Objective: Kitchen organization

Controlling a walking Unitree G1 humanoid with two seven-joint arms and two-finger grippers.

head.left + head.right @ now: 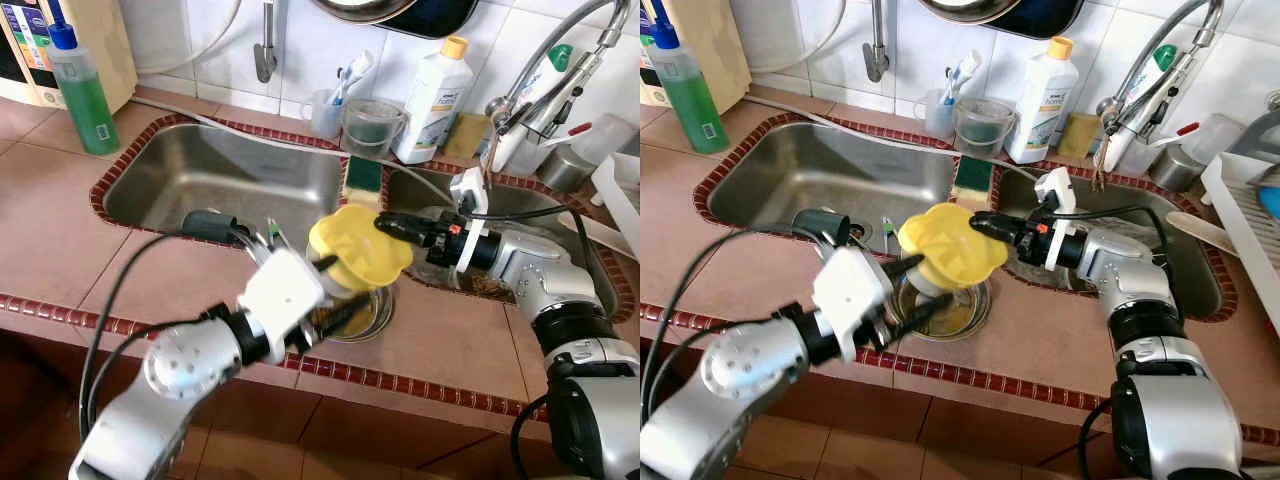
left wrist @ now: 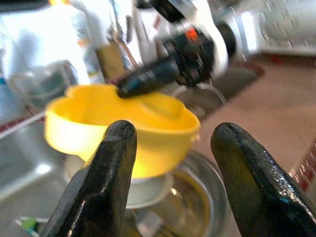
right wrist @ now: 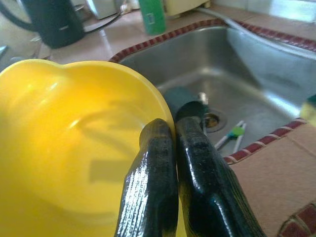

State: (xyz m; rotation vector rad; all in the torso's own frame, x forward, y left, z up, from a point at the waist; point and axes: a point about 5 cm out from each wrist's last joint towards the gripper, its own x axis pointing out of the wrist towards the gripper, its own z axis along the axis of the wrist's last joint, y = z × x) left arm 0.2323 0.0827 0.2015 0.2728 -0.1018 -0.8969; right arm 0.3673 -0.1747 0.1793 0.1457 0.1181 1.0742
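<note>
Head views: yellow bowl (image 1: 362,247) held above a steel bowl (image 1: 368,312) on the tiled counter (image 1: 60,225), beside the sink (image 1: 215,170). Right gripper (image 1: 388,224) pinches the yellow bowl's rim. Left gripper (image 1: 335,290) open, just beside the bowls.

Left wrist view: fingers (image 2: 103,182) apart, yellow bowl ahead between them, over a white cup (image 2: 143,190).

Right wrist view: fingers (image 3: 150,187) clamped on the yellow rim; sink beyond.

Place: home kitchen | Evidence: steel double sink (image 1: 230,175), faucet (image 1: 545,70), tiled counter (image 1: 50,230) (dish soap (image 1: 85,95) nearby)
</note>
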